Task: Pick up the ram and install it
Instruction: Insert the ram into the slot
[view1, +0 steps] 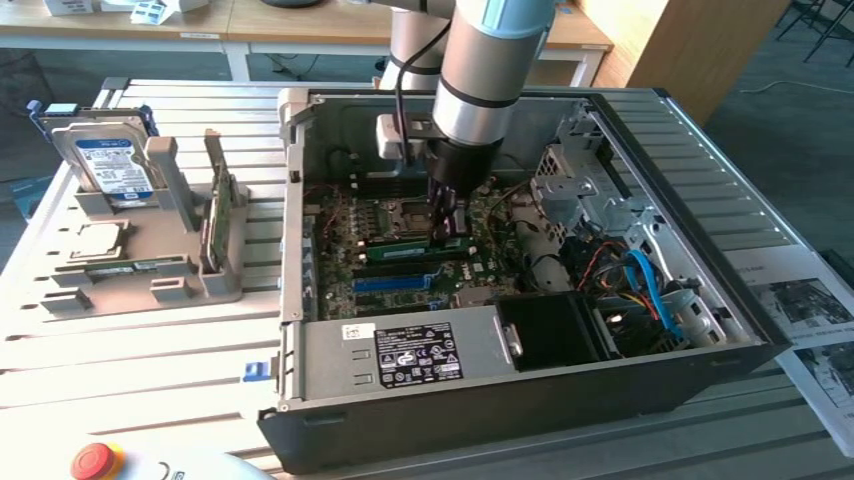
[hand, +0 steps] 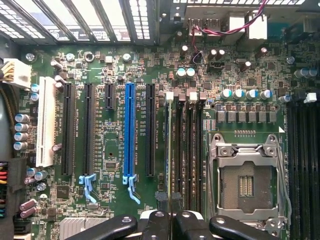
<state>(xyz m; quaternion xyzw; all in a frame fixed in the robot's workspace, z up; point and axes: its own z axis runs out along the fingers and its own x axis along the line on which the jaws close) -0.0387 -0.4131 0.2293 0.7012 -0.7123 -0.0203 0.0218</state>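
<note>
The ram (view1: 400, 245) is a narrow green stick standing on its long edge among the black memory slots of the motherboard (view1: 350, 262), beside the CPU socket (view1: 407, 212). My gripper (view1: 447, 230) reaches straight down into the open computer case (view1: 747, 330) and is shut on the ram's top edge near its middle. In the wrist view the ram (hand: 168, 150) is a thin line seen edge-on, running along the slot away from my gripper (hand: 170, 222), with a black finger (hand: 156, 226) on either side. I cannot tell whether it is pushed fully into the slot.
Next to the ram lie more black memory slots (hand: 192, 150), the blue slot strip (hand: 129, 135) and the metal CPU socket (hand: 245, 182). In the case are a power supply (view1: 414, 355) and blue cables (view1: 647, 280). A grey parts rack (view1: 160, 270) with a hard drive (view1: 114, 165) stands at the exterior view's left.
</note>
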